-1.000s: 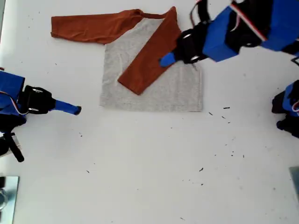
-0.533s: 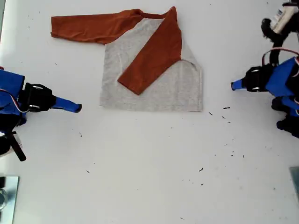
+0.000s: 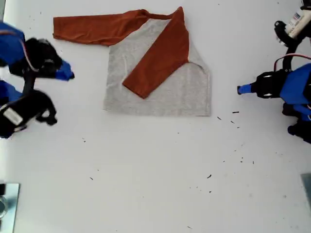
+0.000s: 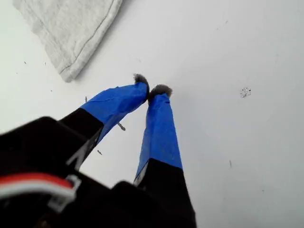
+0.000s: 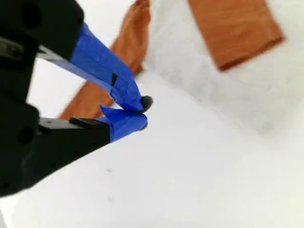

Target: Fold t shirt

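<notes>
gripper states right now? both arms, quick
My first gripper: closed, holding nothing, off the t shirt.
My second gripper: closed, holding nothing, near the outstretched sleeve.

A robotics lab bench: a plain white tabletop (image 3: 155,184) speckled with dark debris, blue-taped arms with exposed wiring at three (image 3: 291,90) and nine o'clock (image 3: 24,58), and a metal fixture (image 3: 7,201) at seven o'clock.

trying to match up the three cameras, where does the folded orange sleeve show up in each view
Exterior view: the folded sleeve lies diagonally across the grey body of the t shirt.
First wrist view: not in it; only a grey hem corner shows.
Second wrist view: its cuff end lies on grey fabric beyond my second gripper.
Shared landmark: the grey body.
</notes>
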Robot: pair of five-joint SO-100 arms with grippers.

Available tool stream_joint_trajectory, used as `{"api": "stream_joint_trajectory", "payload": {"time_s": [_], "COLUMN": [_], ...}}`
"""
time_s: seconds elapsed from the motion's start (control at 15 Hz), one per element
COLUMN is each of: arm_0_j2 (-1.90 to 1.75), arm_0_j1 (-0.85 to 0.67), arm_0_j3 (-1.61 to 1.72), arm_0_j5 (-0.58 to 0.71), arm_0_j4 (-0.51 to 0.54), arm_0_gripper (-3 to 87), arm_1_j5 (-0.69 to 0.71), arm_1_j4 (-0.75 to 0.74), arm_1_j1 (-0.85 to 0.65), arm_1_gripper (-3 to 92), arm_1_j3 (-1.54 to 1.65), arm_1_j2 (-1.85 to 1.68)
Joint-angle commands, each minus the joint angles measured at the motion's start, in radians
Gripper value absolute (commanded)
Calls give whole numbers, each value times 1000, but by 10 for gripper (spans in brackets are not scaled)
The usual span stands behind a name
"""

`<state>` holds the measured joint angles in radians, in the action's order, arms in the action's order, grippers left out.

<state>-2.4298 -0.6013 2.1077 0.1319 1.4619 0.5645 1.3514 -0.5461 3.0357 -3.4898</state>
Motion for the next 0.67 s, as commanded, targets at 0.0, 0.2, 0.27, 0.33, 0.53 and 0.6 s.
{"api": "stream_joint_trajectory", "payload": {"time_s": [0.0,0.2,0.27,0.33,0.53,0.6], "arm_0_j2": [166,302,347,391,468,456], "arm_0_j1": [-443,-646,-681,-706,-741,-746], "arm_0_j3": [-196,-235,-229,-227,-232,-224], "arm_0_j5": [385,515,512,517,566,571], "arm_0_j4": [43,8,-9,-26,-48,-61], "arm_0_gripper": [57,278,261,217,55,191], "arm_1_j5": [6,3,3,3,3,3], "arm_1_j4": [-2,2,2,2,2,2], "arm_1_j1": [15,26,26,26,29,29], "arm_1_gripper": [35,35,35,35,35,35], "arm_1_j3": [51,49,49,49,49,49], "arm_1_j2": [-14,-14,-14,-14,-14,-14]}}
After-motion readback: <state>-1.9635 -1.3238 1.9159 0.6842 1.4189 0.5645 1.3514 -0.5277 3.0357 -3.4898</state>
